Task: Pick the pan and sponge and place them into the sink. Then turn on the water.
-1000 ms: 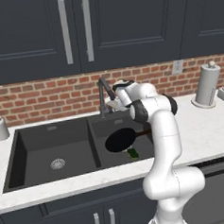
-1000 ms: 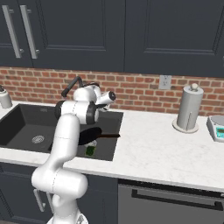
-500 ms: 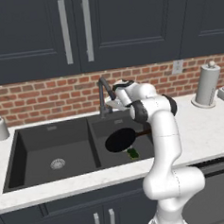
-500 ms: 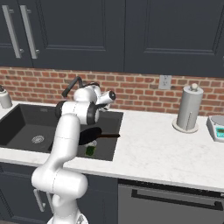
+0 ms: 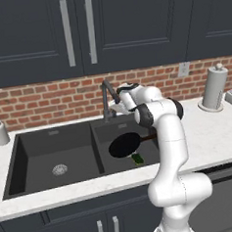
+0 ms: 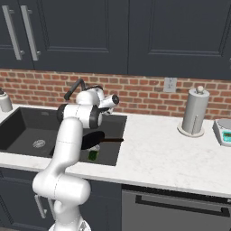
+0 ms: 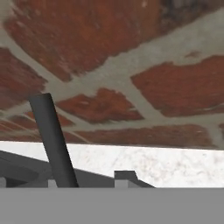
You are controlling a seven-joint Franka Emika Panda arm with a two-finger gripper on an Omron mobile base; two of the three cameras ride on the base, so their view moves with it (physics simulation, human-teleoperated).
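The left base view looked forward and down from behind the arm's left side, taking in the sink (image 5: 57, 156), the faucet (image 5: 108, 96) and the brick backsplash (image 5: 43, 101). The right base view faced the same counter from behind the arm's right side, sharing the sink (image 6: 27, 131), the faucet (image 6: 72, 90) and the paper towel roll (image 6: 194, 110) (at the far right in the left view (image 5: 215, 86)). The hand view sat very close to the brick backsplash (image 7: 131, 57), tilted, with the counter edge below.
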